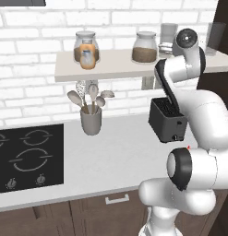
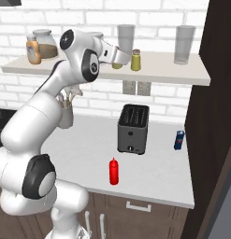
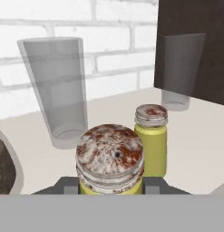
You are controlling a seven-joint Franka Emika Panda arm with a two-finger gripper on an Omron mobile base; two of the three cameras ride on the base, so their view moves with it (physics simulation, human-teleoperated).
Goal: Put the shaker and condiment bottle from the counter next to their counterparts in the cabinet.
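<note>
Roughly halfway, by the look of it. Gripper (image 3: 111,188) clamped on the shaker (image 3: 109,158), held up over the shelf (image 2: 159,70) just beside its twin (image 3: 151,138); not yet let go. Red squeeze bottle (image 2: 114,171) left on the counter (image 2: 154,168), upright in front of the toaster (image 2: 133,128), its orange counterpart (image 2: 33,49) far along the shelf. Close around the hand: two tall glasses (image 3: 59,90), little room. Blue can (image 2: 179,139) near the counter's right end.
</note>
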